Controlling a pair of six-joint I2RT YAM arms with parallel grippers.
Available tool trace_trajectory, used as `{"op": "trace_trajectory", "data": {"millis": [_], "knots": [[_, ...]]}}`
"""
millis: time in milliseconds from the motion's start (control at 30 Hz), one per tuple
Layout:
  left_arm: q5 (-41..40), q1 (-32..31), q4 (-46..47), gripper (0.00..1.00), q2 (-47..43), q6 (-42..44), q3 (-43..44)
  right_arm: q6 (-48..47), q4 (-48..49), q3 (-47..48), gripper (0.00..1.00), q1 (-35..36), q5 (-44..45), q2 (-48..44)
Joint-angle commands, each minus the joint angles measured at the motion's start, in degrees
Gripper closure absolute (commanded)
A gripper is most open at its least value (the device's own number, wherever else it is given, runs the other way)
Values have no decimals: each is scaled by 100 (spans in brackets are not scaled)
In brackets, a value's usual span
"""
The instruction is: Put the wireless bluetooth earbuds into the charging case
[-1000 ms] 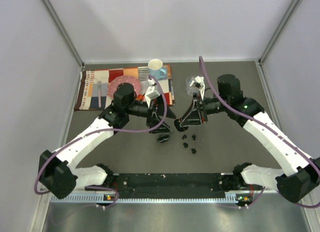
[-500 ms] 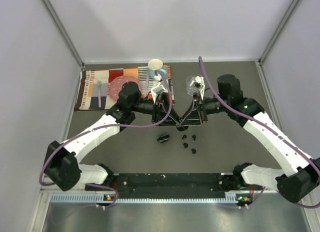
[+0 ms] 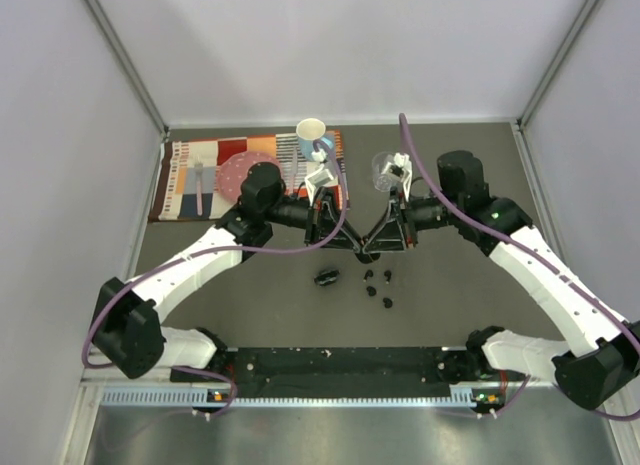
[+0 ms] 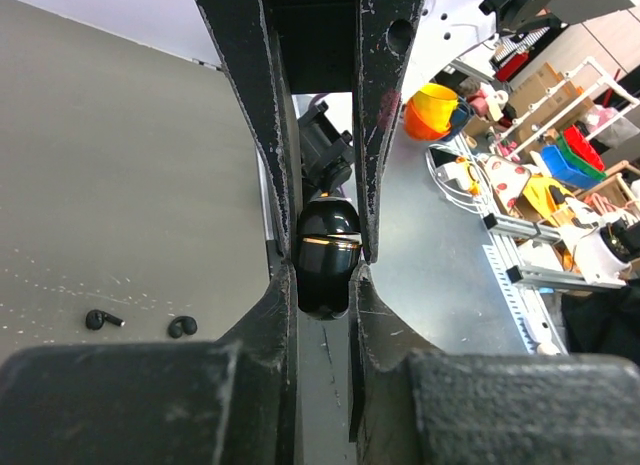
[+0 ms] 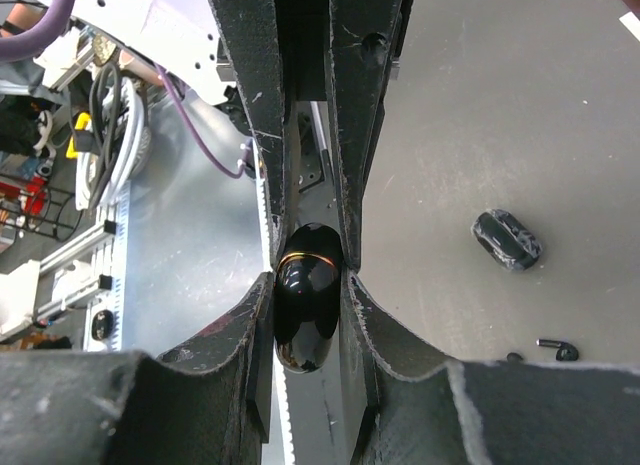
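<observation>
Grey tabletop [image 3: 450, 315]; left gripper [image 4: 326, 270], right gripper [image 5: 306, 280] both clenched on black charging case [image 4: 328, 235]; earbuds [image 3: 371, 276] loose nearby.

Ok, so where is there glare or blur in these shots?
Left wrist view: the left hand blurs close to the lens, and the glossy charging case carries a thin bright streak. Right wrist view: same streak on the case, right hand soft up close. Top view: even light, earbuds too small for detail.
</observation>
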Motion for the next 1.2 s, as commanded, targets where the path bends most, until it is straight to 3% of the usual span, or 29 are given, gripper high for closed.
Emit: {"op": "trace_trajectory", "data": {"millis": [0, 400, 633, 733, 867, 967, 1000, 1167], "knots": [[-7, -128, 22, 100, -31, 252, 251, 132, 432, 227, 79, 4, 307, -77], [-683, -119, -953, 100, 101, 884, 444, 527, 529, 131, 33, -5, 1238, -164], [-1571, -110, -1727, 100, -206, 1684, 471, 1667, 959, -124, 14, -5, 3063, -682], [-2044, -102, -1614, 100, -452, 1843, 304, 2622, 977, -317, 11, -14, 3750, -850], [-2564, -93, -991, 100, -839, 1983, -39, 4382, 1345, -800, 11, -49, 3481, -1043], [-2749, -93, -235, 100, -1094, 2027, -364, 5745, 2152, -1485, 11, -40, 3068, -1140], [-2793, -93, 306, 100, -1216, 1984, -582, 6366, 2912, -1887, 11, -49, 2841, -1184], [-3057, -93, 1173, 100, -1341, 1703, -962, 7479, 4308, -2681, 11, -40, 2830, -1290]]}}
